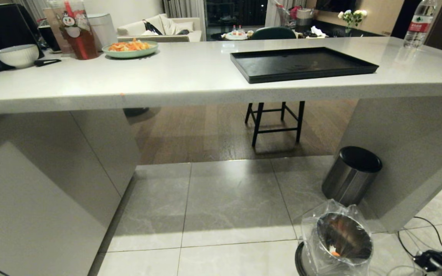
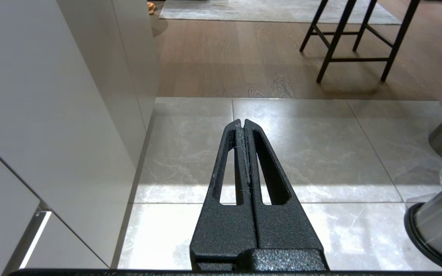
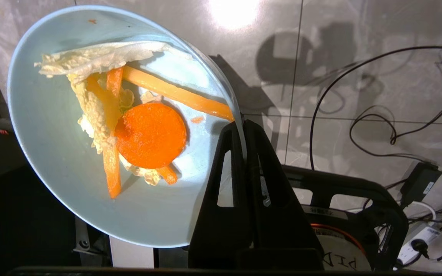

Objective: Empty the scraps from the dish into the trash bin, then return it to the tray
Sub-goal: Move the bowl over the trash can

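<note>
My right gripper (image 3: 243, 124) is shut on the rim of the dish (image 3: 63, 161), a pale blue bowl held tilted over the tiled floor. The scraps (image 3: 144, 130), a round carrot slice, carrot sticks and pale cabbage strips, lie inside it. The trash bin (image 1: 338, 239), shiny metal with a clear bag over its rim, stands on the floor at lower right; an orange bit (image 1: 335, 253) lies inside. The black tray (image 1: 301, 63) sits bare on the counter. My left gripper (image 2: 243, 123) is shut on nothing, well above the tiles, with the trash bin (image 2: 432, 230) down on the floor off to the right.
A steel bin with a black lid (image 1: 353, 172) stands just behind the trash bin, against the counter's side panel. A stool (image 1: 274, 119) is under the counter. On top are a green plate of food (image 1: 130, 48), a white bowl (image 1: 17, 55) and a water bottle (image 1: 418, 23). Cables (image 3: 378, 115) trail over the floor.
</note>
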Tool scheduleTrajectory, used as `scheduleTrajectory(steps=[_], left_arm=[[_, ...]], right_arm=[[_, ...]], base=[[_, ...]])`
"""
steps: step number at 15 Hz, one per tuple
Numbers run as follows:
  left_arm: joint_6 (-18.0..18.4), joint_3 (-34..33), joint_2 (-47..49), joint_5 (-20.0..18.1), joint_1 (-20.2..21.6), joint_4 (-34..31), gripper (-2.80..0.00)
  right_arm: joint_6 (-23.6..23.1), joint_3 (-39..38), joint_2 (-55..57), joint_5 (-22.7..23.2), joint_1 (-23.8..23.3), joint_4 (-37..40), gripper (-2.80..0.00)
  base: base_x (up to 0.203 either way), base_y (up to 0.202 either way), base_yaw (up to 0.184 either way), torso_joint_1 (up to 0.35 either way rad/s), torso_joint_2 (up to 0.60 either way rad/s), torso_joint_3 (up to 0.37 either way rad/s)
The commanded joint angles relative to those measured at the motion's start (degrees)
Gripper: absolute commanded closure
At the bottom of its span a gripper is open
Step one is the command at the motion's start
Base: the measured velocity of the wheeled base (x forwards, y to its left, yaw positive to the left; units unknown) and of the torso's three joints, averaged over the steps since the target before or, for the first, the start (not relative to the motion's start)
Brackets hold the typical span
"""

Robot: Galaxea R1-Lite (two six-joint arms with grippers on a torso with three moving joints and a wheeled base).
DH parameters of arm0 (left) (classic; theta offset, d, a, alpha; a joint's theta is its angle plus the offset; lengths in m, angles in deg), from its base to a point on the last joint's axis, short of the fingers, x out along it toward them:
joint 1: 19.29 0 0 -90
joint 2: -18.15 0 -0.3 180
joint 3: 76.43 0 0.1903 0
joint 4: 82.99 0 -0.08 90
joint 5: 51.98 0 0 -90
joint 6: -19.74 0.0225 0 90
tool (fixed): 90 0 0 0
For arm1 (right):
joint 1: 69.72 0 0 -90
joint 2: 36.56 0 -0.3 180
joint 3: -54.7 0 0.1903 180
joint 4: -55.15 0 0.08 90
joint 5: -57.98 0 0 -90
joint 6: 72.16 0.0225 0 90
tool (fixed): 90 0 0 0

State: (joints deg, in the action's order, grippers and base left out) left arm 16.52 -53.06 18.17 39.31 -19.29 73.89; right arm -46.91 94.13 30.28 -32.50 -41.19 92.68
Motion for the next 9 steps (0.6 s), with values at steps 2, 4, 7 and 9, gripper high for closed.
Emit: scheduleTrajectory(steps=[2,4,7,9], left_arm=[[0.0,0.0,0.1,0.0,0.0,0.0,0.0],[0.0,0.0,0.1,0.0,0.0,0.0,0.0],[0.0,0.0,0.1,0.0,0.0,0.0,0.0],[0.0,0.0,0.1,0.0,0.0,0.0,0.0]], right_arm=[[0.3,1.1,0.1,-2.2,0.1,0.1,0.0],[0.4,1.2,0.0,-2.2,0.4,0.1,0.0],[0.6,1.3,0.0,-2.2,0.4,0.1,0.0],[0.7,1.6,0.0,-2.1,0.6,0.1,0.0]], base=[[0.0,0.0,0.0,0.0,0.0,0.0],[0.0,0.0,0.0,0.0,0.0,0.0],[0.0,0.0,0.0,0.0,0.0,0.0],[0.0,0.0,0.0,0.0,0.0,0.0]])
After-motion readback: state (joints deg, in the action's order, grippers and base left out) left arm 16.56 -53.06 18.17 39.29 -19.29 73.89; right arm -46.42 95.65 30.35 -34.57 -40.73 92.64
